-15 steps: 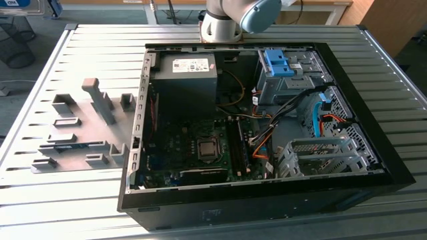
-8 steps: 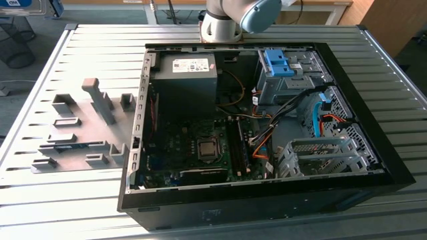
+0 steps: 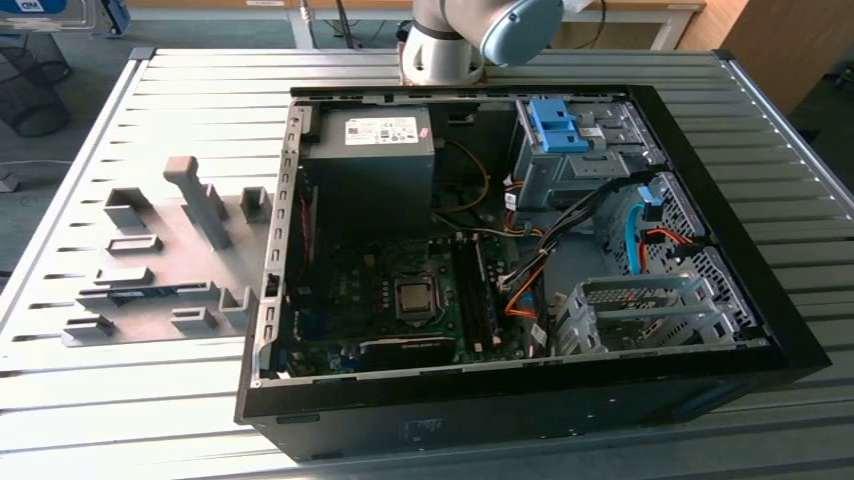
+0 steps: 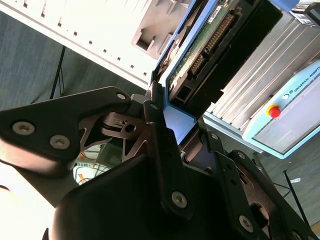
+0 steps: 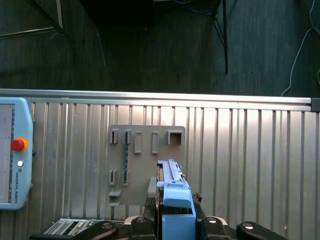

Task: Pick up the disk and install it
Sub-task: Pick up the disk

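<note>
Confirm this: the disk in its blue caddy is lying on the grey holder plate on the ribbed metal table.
Not right. The disk in its blue caddy is not lying on the grey holder plate; it is clamped in the gripper, held off the ribbed metal table. Both wrist views show this, and the first wrist view shows the plate on the table beyond the caddy.

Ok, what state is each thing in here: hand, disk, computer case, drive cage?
disk: gripped, held in the air, not yet installed.
hand: shut on the disk.
computer case: lying on its side, panel off, open.
grey drive cage: no drive seen inside.
</note>
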You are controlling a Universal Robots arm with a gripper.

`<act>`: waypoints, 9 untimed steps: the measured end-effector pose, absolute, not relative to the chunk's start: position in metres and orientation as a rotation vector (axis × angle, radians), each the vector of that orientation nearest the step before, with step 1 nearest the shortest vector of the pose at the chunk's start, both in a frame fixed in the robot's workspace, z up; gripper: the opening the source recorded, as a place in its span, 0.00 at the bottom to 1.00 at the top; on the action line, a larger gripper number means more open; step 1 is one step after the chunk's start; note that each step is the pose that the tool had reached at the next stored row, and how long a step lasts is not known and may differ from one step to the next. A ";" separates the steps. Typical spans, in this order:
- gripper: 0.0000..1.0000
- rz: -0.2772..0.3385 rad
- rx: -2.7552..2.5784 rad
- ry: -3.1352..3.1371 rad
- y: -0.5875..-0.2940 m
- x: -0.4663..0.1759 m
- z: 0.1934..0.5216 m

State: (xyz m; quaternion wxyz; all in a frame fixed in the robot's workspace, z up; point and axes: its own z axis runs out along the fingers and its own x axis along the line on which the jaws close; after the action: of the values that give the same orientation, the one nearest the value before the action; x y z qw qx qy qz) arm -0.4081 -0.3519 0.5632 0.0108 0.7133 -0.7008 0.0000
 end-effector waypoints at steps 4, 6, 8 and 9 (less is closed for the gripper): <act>0.37 0.000 2.226 -2.187 -0.352 -0.405 0.563; 0.37 0.000 2.226 -2.187 -0.352 -0.404 0.563; 0.37 0.000 2.226 -2.187 -0.352 -0.403 0.563; 0.37 0.000 2.226 -2.187 -0.352 -0.402 0.563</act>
State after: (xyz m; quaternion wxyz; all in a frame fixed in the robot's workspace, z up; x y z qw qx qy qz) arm -0.4024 -0.3519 0.5632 0.0108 0.7133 -0.7008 0.0000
